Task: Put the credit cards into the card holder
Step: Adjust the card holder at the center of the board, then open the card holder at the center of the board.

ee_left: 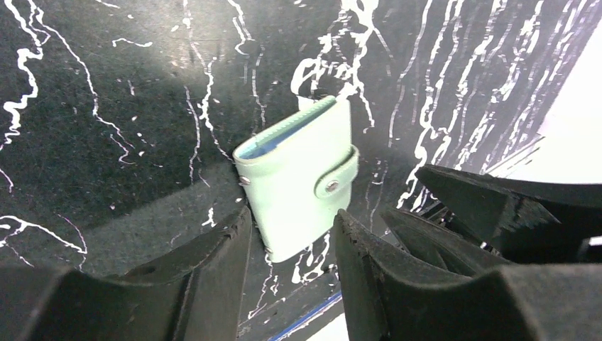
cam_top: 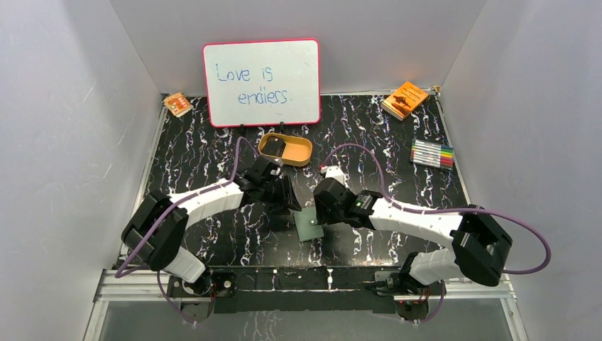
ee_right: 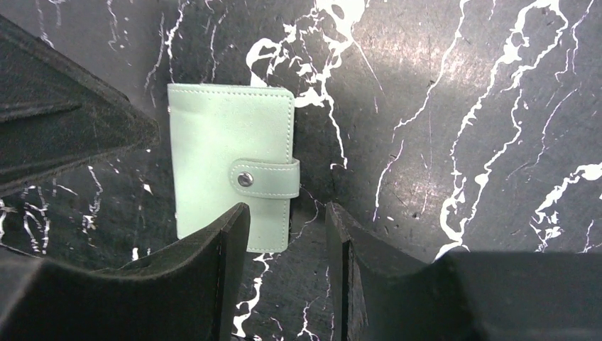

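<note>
One sage-green card holder [ee_left: 298, 185], rectangular, smooth and stitched along its edges, lay folded shut on the black, white-veined marble-look bench [ee_right: 461, 106], its single strap fastened by one small metal snap. A pale blue sleeve edge showed along its top. It sat between the two grippers, just past the fingertips of each. The left gripper [ee_left: 292, 217] stood open, its two matte black ridged fingers apart and holding nothing. The right gripper [ee_right: 287, 209] was likewise open and empty. Beyond the left gripper, away from the arm bases, one tan oval tray [cam_top: 302, 153] held dark, flat credit cards [cam_top: 275, 147].
</note>
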Controlling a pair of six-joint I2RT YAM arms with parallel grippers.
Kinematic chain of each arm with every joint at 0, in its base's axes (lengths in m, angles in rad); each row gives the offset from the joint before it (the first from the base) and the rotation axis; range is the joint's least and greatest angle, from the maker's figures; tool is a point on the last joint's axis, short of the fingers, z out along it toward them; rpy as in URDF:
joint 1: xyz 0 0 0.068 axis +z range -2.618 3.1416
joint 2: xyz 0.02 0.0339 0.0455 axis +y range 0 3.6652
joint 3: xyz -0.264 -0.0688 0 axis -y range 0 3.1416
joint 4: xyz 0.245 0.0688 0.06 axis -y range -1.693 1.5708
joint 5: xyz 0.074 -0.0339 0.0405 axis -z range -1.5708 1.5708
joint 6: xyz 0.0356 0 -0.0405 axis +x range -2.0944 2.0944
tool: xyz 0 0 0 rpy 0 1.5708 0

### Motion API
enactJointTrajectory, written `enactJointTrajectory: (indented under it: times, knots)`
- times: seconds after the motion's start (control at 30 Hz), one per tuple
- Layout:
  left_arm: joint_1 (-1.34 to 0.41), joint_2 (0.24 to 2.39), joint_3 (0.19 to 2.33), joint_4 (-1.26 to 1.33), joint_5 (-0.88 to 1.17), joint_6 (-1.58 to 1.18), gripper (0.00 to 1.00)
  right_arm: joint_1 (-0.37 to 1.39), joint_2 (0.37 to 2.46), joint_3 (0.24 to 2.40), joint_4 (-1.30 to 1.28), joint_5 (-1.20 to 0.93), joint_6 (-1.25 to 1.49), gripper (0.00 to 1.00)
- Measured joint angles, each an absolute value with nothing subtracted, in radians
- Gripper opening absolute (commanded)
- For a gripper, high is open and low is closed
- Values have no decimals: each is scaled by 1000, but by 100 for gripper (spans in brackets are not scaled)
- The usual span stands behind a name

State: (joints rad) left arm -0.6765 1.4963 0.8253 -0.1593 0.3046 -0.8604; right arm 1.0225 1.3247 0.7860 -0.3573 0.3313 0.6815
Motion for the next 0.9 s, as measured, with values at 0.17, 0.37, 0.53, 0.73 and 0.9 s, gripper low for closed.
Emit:
enactJointTrajectory:
  times: [0.17,0.37,0.53,0.73,0.9]
  knots:
    - [-677,1543,816,-153,308,-859,44,1048,1342,790,-377,342,680,53]
    - [-686,1560,814,-147,308,-857,41,1068,1357,801,-395,353,682,53]
    - [-691,1535,810,-133,321,-864,32,1070,1362,804,-395,361,685,53]
    - [-713,1534,810,-104,332,-863,24,1071,1368,804,-395,361,701,52]
    - [-727,1575,810,-103,332,-855,18,1079,1369,804,-395,361,704,52]
